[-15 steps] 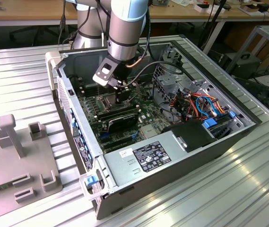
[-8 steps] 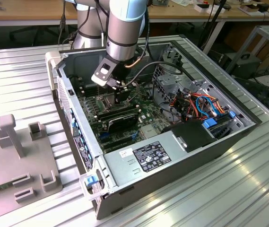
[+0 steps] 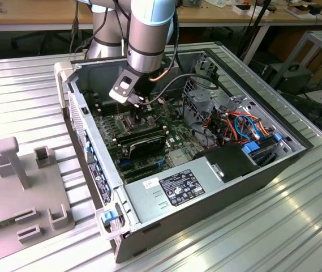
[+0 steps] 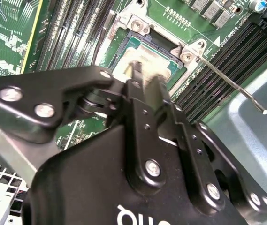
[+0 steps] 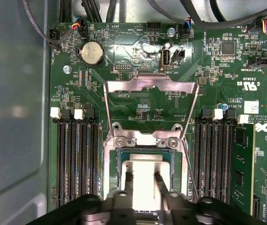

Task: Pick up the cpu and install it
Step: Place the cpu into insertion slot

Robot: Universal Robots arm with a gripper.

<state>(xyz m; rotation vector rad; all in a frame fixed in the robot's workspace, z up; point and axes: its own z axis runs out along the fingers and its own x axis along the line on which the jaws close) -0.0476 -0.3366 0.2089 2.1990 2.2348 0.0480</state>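
The cpu (image 5: 142, 168) is a flat silver-grey square lying at the open socket (image 5: 110, 161) on the green motherboard, and it is also visible in the second wrist view (image 4: 156, 57). My gripper (image 5: 142, 180) reaches straight down onto it, with one thin dark fingertip (image 5: 128, 179) on each side of its bright face. In the second wrist view the gripper (image 4: 146, 74) covers the near half of the chip. The exterior view has the gripper (image 3: 142, 109) deep inside the open computer case (image 3: 274, 170). The socket's metal frame (image 5: 149, 84) is hinged up and away.
The socket's thin lever (image 4: 232, 86) sticks out free beside the memory slots (image 5: 77, 159). Black memory sticks (image 3: 141, 139), cable bundles (image 3: 234, 122) and the power supply (image 3: 177, 187) crowd the case. A grey fixture (image 3: 25, 192) stands on the table at the exterior view's left.
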